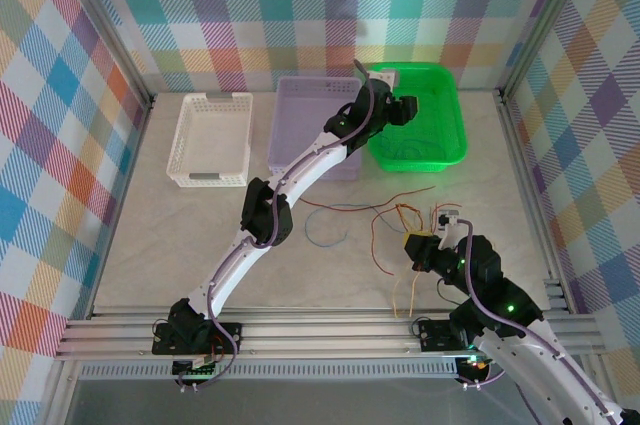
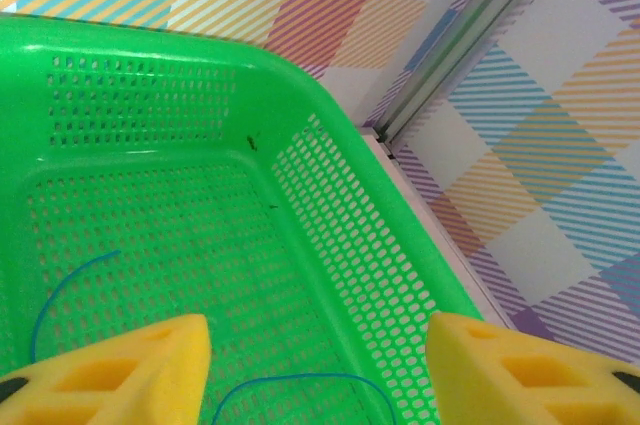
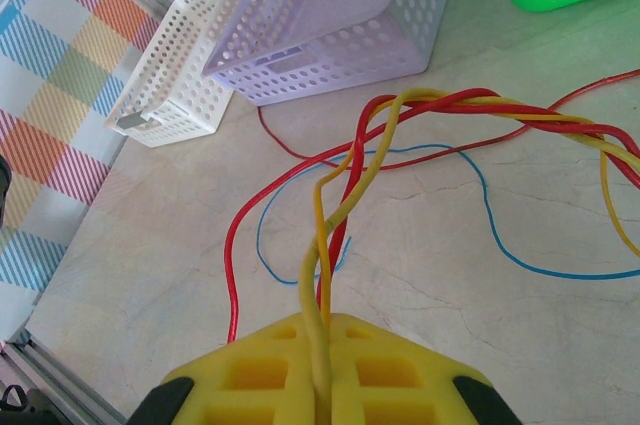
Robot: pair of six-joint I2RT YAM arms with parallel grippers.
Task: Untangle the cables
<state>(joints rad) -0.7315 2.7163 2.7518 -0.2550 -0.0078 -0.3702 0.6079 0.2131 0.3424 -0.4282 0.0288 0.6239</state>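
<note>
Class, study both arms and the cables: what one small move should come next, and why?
Probably lift the left pincer clear of the green basket and over toward the table. Its jaws stand open above a blue cable lying in the basket, so that drop looks done, while the right pincer grips the twisted red and yellow cables needing separation.

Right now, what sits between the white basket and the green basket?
The purple basket sits between the white basket and the green basket, nearer the green one. The top view shows it.
</note>
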